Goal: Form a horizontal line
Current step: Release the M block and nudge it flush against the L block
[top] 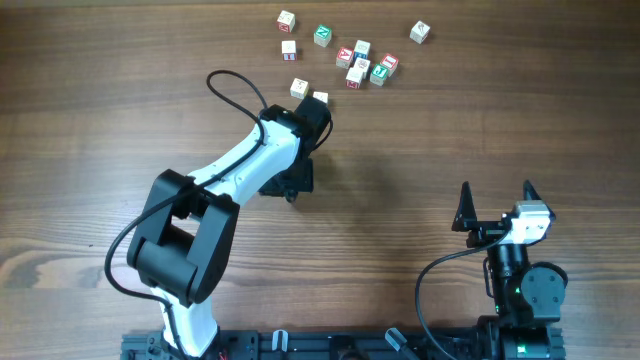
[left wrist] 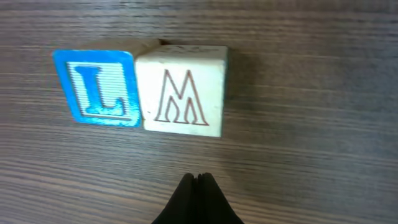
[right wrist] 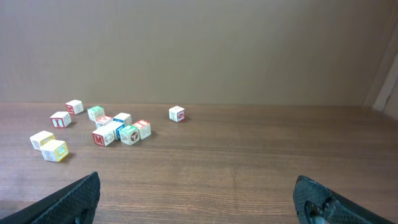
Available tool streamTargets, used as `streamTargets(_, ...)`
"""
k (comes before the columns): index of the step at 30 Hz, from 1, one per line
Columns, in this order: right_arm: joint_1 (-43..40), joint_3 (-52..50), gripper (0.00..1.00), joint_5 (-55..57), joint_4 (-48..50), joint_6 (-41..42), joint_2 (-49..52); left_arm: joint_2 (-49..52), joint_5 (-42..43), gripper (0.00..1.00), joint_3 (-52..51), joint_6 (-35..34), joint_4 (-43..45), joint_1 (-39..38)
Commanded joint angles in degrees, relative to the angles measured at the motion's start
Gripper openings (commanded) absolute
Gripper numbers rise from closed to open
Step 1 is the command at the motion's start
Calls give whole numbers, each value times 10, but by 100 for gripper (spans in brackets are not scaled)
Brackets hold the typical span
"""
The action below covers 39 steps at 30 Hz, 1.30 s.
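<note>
In the left wrist view a blue-faced "L" cube (left wrist: 96,87) and a pale "M" cube (left wrist: 181,90) sit edge to edge in a row of two; a four-cube horizontal line does not show. My left gripper (left wrist: 198,177) is shut and empty, just short of the "M" cube. Overhead, the pair is hidden under the left arm and gripper (top: 316,108). My right gripper (top: 497,200) is open and empty at the near right, and its own view (right wrist: 199,205) shows bare wood between its fingers.
A cluster of several cubes (top: 362,64) lies at the back, also in the right wrist view (right wrist: 118,132). Loose cubes lie at the back left (top: 287,19), (top: 289,47), (top: 322,36) and at the back right (top: 420,33).
</note>
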Motion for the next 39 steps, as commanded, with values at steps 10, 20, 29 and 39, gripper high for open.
streamTargets(10, -1, -1, 100, -6, 2, -7, -3, 7, -26, 4, -21, -38, 44, 3)
streamTargets(20, -1, -1, 100, -6, 2, -7, -3, 7, -37, 4, -21, -34, 45, 3)
streamTargets(29, -1, -1, 100, -6, 2, -7, -3, 7, -48, 4, -21, -30, 44, 3)
streamTargets(39, -1, -1, 100, -6, 2, -7, -3, 7, -47, 4, -21, -30, 28, 3)
